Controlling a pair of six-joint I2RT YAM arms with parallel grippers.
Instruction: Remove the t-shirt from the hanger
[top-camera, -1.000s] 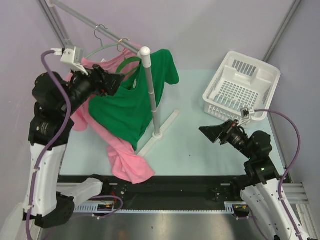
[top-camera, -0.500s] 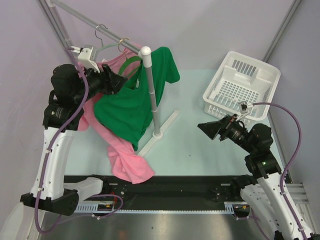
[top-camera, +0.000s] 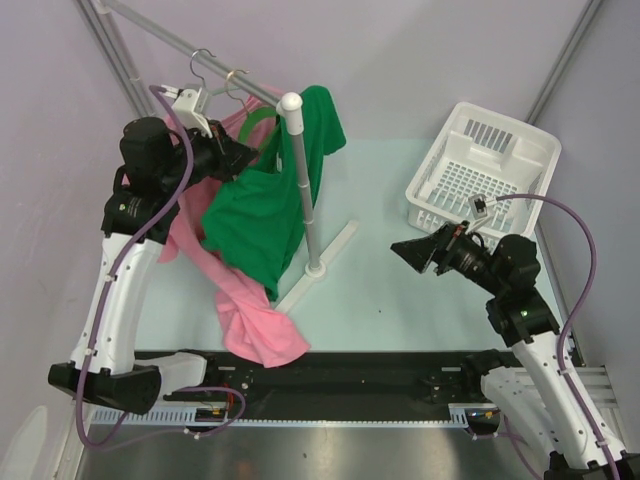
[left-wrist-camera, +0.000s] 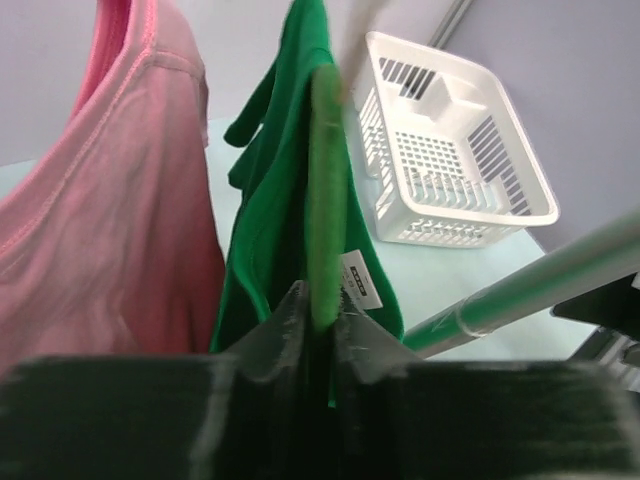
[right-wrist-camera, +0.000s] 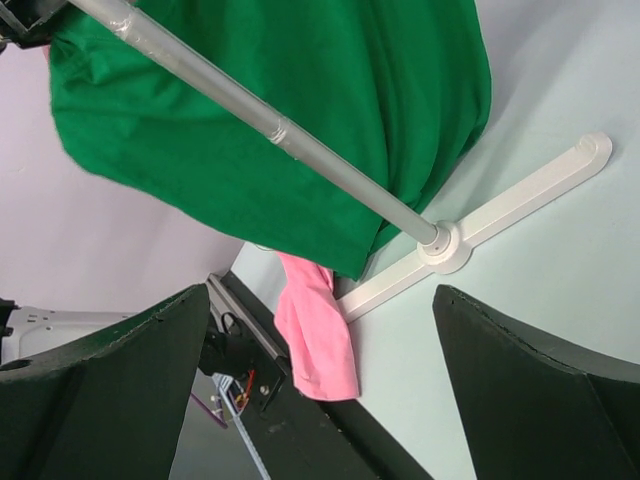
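Hanger-securing step: L jaws pinch green hanger (left-wrist-camera: 325, 180) inside green t-shirt (top-camera: 250, 220), far left; R jaws spread wide; next, likely R pulls t-shirt free

- The top camera looked down from above and behind the arm bases. It stood far enough off to take in the whole table (top-camera: 400, 290), the rack pole (top-camera: 305, 190) and the white basket (top-camera: 480, 175).
- The left wrist camera sat very near, looking past the left gripper (left-wrist-camera: 320, 300) along the green hanger (left-wrist-camera: 325, 190) toward the basket.
- The right wrist camera faced the pole from farther off, low across the table, framed by the right gripper (right-wrist-camera: 320, 295).
- All three shared the green t-shirt (top-camera: 255, 215) and the pink shirt (top-camera: 255, 335).
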